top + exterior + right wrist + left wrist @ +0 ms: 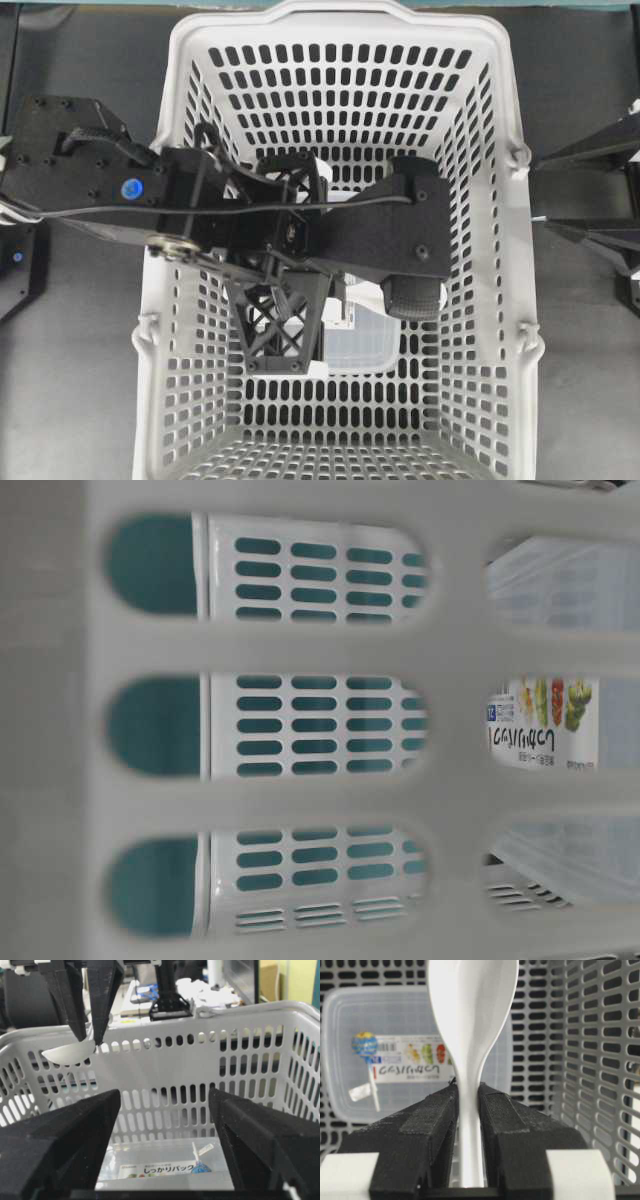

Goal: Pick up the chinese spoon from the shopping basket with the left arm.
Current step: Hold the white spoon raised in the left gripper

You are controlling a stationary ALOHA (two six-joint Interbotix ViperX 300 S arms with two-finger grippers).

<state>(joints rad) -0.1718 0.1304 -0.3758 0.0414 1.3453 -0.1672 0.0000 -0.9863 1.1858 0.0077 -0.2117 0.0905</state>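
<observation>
Here, closest to the left wrist camera, the left end effector [469,1110] has its two black fingers [427,1125] pressed in from either side on the narrow handle of the one chinese spoon [472,1025], so it is nearly closed and grips that handle firmly. The spoon's long axis runs straight out from between the fingertips, away from the wrist, with the handle buried between the fingers and the deep white bowl flaring out beyond them, its hollow side towards the camera. Beyond the bowl lies a single clear lidded container [380,1055] with a colourful label, flat on the slotted floor of the one shopping basket [600,1060], apart from the spoon. In the right wrist view the right end effector [165,1145] fills the foreground with its two fingers spread wide and nothing between them, outside the basket [260,1045]; across the basket the left end effector [90,1035] points downward and holds the spoon [67,1052] just below the far rim, clear of the container [165,1165] on the floor. From overhead, the left arm [200,200] reaches in over the basket [500,250], which stands on the dark worktop [70,400].
</observation>
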